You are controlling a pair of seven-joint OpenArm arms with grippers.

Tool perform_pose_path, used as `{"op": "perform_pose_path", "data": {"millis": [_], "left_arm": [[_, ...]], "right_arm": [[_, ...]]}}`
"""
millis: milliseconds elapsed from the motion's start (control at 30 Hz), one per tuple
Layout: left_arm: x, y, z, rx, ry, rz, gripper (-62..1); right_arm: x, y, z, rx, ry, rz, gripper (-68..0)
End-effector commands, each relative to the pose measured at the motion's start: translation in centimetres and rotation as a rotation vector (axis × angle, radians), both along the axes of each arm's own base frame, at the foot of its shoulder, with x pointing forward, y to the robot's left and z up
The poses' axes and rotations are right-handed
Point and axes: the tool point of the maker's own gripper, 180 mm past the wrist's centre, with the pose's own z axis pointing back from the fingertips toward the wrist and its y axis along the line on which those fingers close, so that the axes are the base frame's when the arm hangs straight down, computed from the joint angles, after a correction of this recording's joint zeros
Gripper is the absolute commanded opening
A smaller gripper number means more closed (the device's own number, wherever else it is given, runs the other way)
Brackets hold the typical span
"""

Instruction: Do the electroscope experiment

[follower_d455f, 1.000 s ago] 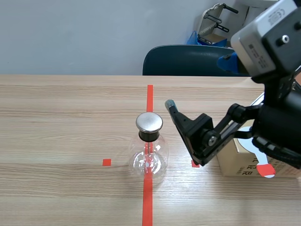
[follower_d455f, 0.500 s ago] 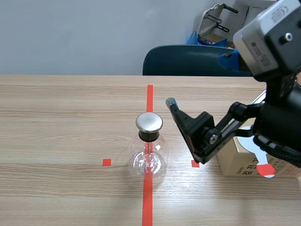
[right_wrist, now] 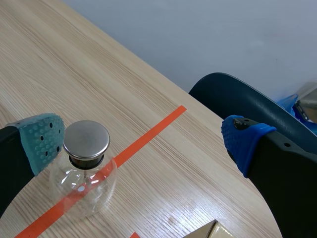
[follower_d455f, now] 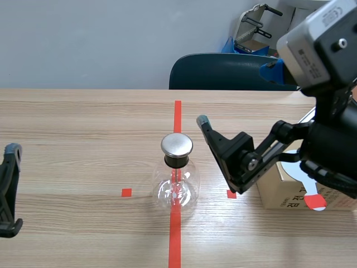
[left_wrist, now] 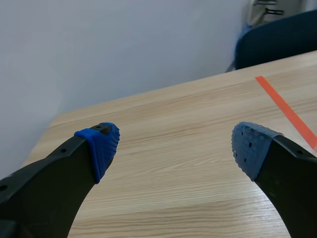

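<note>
The electroscope (follower_d455f: 177, 177) is a round glass flask with a metal cap (follower_d455f: 177, 144), standing on the red tape line at mid-table. In the right wrist view the flask (right_wrist: 85, 177) sits close to the left finger's pad (right_wrist: 42, 136), below and ahead of my open right gripper (right_wrist: 143, 136). That gripper hangs just right of the flask and touches nothing. My left gripper (left_wrist: 176, 146) is open over bare table, nothing between its pads. In the scene view one of its fingers (follower_d455f: 8, 184) shows at the left edge, far from the flask.
A cardboard box (follower_d455f: 287, 190) lies on the table under the right arm, right of the flask. A dark blue chair (follower_d455f: 223, 71) stands behind the table's far edge. Bare wood stretches between the left gripper and the flask.
The left gripper has come into the scene view at the left edge. The right arm has barely shifted, and the flask stays in place.
</note>
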Motion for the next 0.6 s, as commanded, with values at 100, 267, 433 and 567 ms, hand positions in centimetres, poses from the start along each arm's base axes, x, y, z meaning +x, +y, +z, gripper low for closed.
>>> {"op": "perform_pose_path", "data": {"millis": [100, 267, 433, 567], "left_arm": [[0.06, -0.63, 0.16, -0.002, 0.006, -0.029, -11.6], [0.06, -0.60, 0.02, -0.001, 0.014, -0.027, -11.6], [0.06, -0.49, -0.33, -0.001, 0.033, -0.021, -11.6], [0.06, -0.49, -0.33, -0.001, 0.033, -0.021, -11.6]], "right_arm": [[0.20, -0.29, 0.53, 0.010, -0.020, -0.007, 0.4], [0.20, -0.29, 0.53, 0.009, -0.021, -0.007, 0.4], [0.20, -0.28, 0.53, 0.010, -0.021, -0.007, 0.4], [0.20, -0.28, 0.54, 0.010, -0.021, -0.007, 0.4]]}}
